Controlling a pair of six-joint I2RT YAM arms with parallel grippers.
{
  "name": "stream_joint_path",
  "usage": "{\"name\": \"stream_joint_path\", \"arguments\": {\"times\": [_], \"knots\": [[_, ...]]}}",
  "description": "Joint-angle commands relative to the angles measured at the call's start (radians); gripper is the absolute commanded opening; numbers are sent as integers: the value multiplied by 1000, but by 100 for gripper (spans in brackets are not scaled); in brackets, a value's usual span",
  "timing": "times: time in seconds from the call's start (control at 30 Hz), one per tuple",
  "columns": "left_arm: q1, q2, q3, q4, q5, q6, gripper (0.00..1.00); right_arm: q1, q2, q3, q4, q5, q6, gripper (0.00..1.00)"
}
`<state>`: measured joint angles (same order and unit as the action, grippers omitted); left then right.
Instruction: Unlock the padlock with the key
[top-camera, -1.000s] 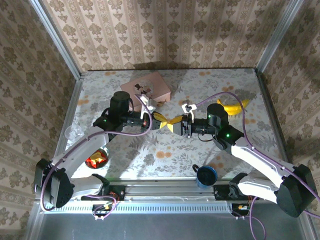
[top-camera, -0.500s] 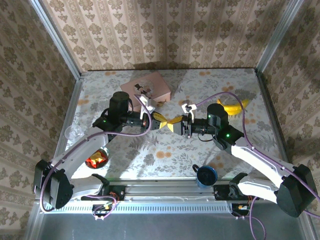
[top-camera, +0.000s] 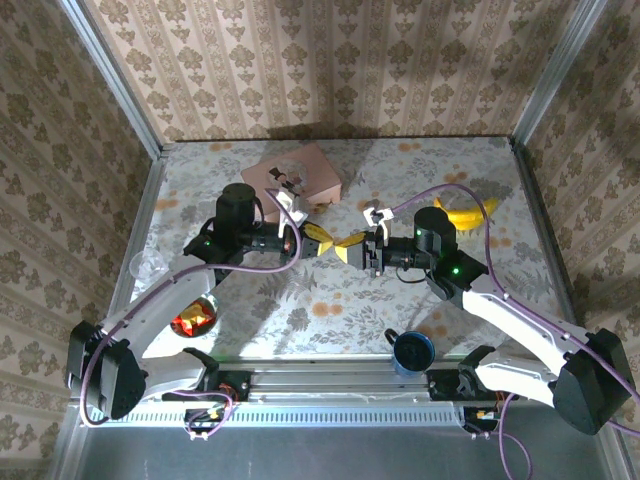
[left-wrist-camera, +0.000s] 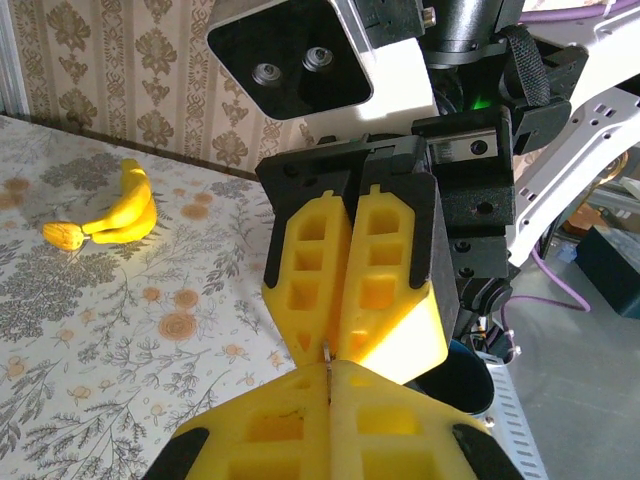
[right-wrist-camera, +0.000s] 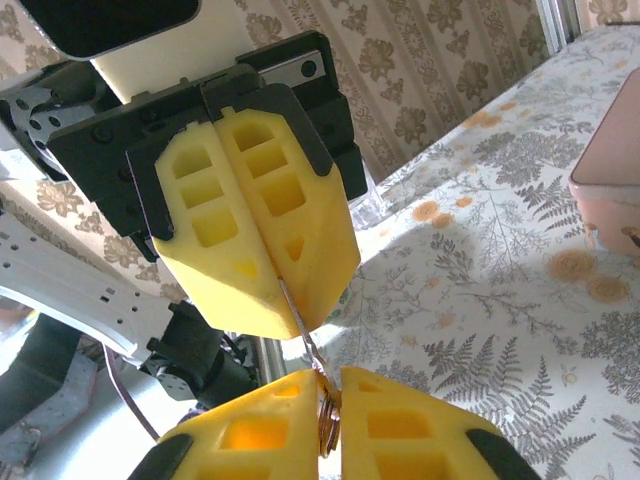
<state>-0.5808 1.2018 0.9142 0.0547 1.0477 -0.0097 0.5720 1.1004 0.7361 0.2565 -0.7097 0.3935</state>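
Above the middle of the table my two yellow-fingered grippers meet tip to tip. My left gripper (top-camera: 326, 241) (left-wrist-camera: 328, 368) is shut on the thin blade of the key (right-wrist-camera: 303, 325). The key's ring end sits between the fingers of my right gripper (top-camera: 347, 244) (right-wrist-camera: 331, 388), which is shut on it. In the right wrist view the key spans the short gap between the two pairs of fingertips. A tiny object that may be the padlock (top-camera: 289, 181) lies on the pink box (top-camera: 318, 165); it is too small to tell.
A yellow banana (top-camera: 464, 212) (left-wrist-camera: 108, 210) lies at the right back. A blue cup (top-camera: 411, 350) stands near the front edge. At the left are a red object (top-camera: 192, 318) and a clear cup (top-camera: 147, 264). Patterned walls enclose the table.
My right gripper's jaws have narrowed onto the key's ring end. Both arms have stayed nearly in place, tips together.
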Motion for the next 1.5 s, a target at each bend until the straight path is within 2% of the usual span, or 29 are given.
{"name": "stream_joint_path", "arguments": {"times": [0.0, 0.1, 0.27, 0.4, 0.47, 0.5, 0.57, 0.8, 0.83, 0.87, 0.93, 1.07, 1.23, 1.47], "knots": [[7, -21, -9, 27, 5, -21, 0, 5, -8, 5, -2, 6, -10, 6], [10, -21, -12, 28, -1, -21, 0, 5, -12, 3, -3, 4, -11, 0], [31, -28, -26, 65, -76, -73, 0, 4, -19, 0, -15, 10, -14, 0], [60, -31, -30, 100, -164, -164, 28, 3, -28, -1, -49, 61, -16, 0], [70, -34, -29, 114, -247, -225, 48, 3, -35, 0, -83, 108, -23, 0], [73, -36, -27, 112, -285, -250, 55, 3, -38, 0, -99, 131, -25, 0], [83, -40, -20, 111, -348, -290, 62, 2, -44, 0, -134, 179, -25, 0], [91, -61, -23, 61, -602, -353, 73, -3, -58, 29, -314, 457, 2, 0], [91, -62, -23, 39, -649, -361, 77, -5, -56, 40, -358, 509, 11, 0], [87, -62, -22, 10, -706, -371, 88, -7, -53, 50, -402, 559, 23, 0], [70, -61, -21, -49, -817, -386, 100, -15, -42, 69, -479, 635, 48, 0], [14, -24, -5, -177, -1038, -410, 100, -23, -25, 73, -549, 677, 80, 0], [-72, 61, 17, -263, -1245, -435, 100, -30, -18, 64, -562, 693, 102, 0], [-141, 201, 30, -251, -1304, -519, 100, -74, -61, 10, -516, 709, 135, 0]]}}
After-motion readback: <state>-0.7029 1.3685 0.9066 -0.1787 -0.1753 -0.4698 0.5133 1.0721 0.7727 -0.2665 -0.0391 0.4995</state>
